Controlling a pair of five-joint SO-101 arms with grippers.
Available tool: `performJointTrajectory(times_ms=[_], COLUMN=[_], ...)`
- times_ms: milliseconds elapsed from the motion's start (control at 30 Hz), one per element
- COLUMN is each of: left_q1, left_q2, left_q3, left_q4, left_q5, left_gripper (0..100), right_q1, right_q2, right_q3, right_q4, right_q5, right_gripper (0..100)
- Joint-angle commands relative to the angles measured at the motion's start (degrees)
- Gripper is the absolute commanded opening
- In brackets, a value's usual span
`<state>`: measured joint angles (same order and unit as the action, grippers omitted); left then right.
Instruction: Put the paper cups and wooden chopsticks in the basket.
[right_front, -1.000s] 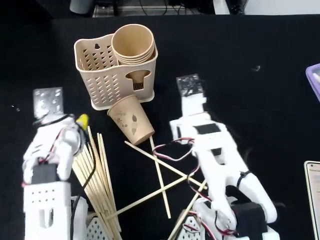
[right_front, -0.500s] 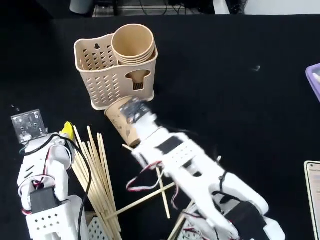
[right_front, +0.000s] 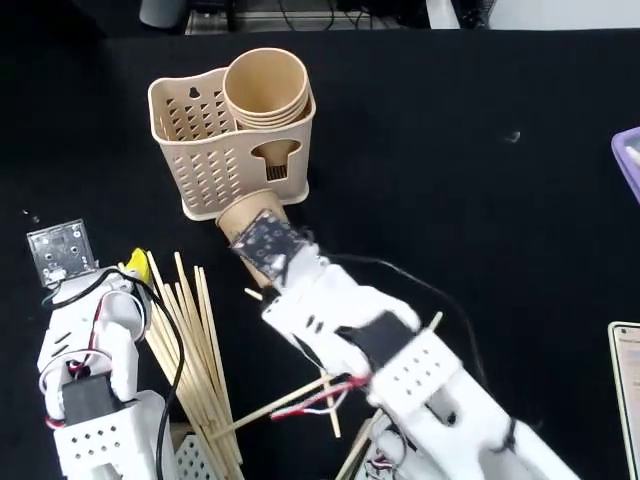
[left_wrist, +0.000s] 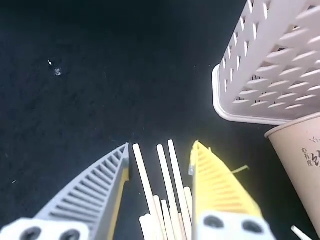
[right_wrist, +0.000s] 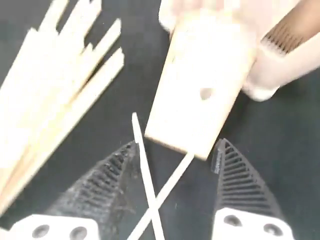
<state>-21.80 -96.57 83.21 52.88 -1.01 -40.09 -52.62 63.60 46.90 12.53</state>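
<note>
Right wrist view: my right gripper (right_wrist: 176, 144) spread wide, empty. Paper cup (right_wrist: 200, 95) at 6 o'clock of basket (right_front: 215, 160), likely light, crushable; I'd pinch mid-sidewall gently.

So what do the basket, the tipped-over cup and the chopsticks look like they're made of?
Basket: looks like moulded plastic, beige and matte, going by its regular slotted walls.
Tipped-over cup: likely paper, tan, dull and thin-walled.
Chopsticks: probably wood or bamboo; they are pale, thin, straight sticks with no visible gloss.
</note>
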Motion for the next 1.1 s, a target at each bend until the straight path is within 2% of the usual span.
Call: performJointTrajectory(times_ms=[0,233,400,500,733,933,1067], left_q1=[-0.57,-0.57,-0.57,-0.57,-0.57,-0.57,-0.66], left_q2=[-0.79,-0.88,-0.88,-0.88,-0.88,-0.88,-0.88], left_q3=[-0.57,-0.22,0.13,0.04,0.04,0.04,0.04], left_q4=[0.18,0.26,0.26,0.18,0.18,0.18,0.18], left_q5=[0.62,0.62,0.62,0.62,0.62,0.53,0.53], left_gripper=[20,20,20,20,20,20,20], right_q1=[0.26,3.6,9.58,9.49,3.16,-7.03,-11.96], right_q2=[-6.2,9.98,22.11,27.03,31.08,32.13,31.52], right_q3=[-0.22,-1.98,-8.22,-10.77,-14.9,-14.64,-15.43], right_q4=[-5.19,-18.64,-21.54,-21.1,-19.25,-19.08,-14.59], right_q5=[-4.22,-8.62,-9.14,-9.23,-9.23,-8.62,-7.74], right_gripper=[24.3,24.2,24.0,24.0,24.0,24.0,24.3])
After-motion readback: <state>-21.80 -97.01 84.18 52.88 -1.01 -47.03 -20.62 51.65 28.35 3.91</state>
